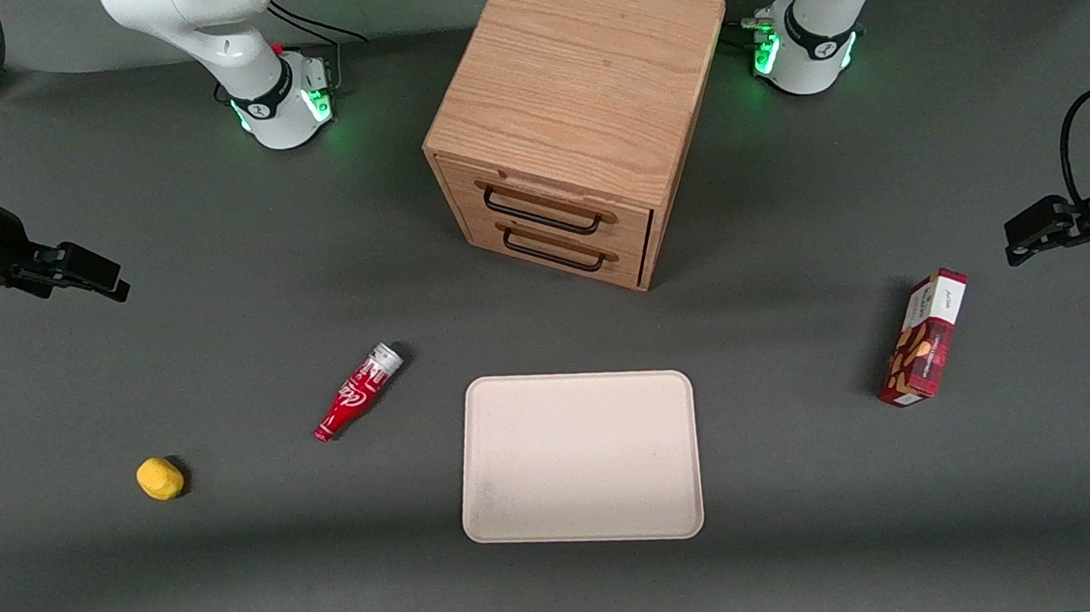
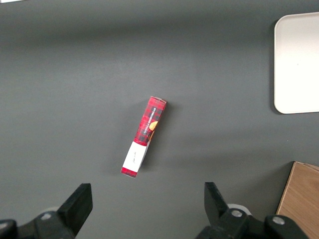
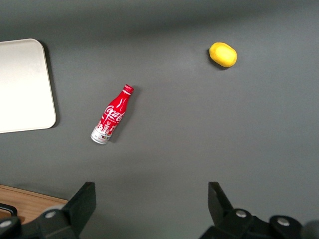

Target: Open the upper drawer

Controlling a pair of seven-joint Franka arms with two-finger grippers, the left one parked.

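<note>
1. Front view shows the wooden cabinet (image 1: pixel 577 99) standing on the dark table (image 1: pixel 236 583) between the 2 arm bases, turned at an angle so its drawer fronts face the camera and a little toward the working arm's end
2. The upper drawer (image 1: pixel 551 198) is the top one of 2; it sits flush in the cabinet, closed, with its thin black handle (image 1: pixel 538 211) untouched
3. The lower drawer (image 1: pixel 560 246) sits directly below it with its own black handle, also closed
4. The gripper (image 1: pixel 80 274) hovers above the table toward the working arm's end, well apart from the cabinet; in the right wrist view its fingers (image 3: pixel 82 201) are spread wide with nothing between them
5. A red bottle (image 1: pixel 357 391) lies on its side in front of the cabinet, nearer the camera, beside the tray (image 1: pixel 584 527)
6. The pale tray lies flat, nearer the camera than the cabinet
7. A small yellow fruit (image 1: pixel 160 478) lies toward the working arm's end, well apart from the bottle
8. A red box (image 1: pixel 924 337) stands toward the parked arm's end of the table
</note>
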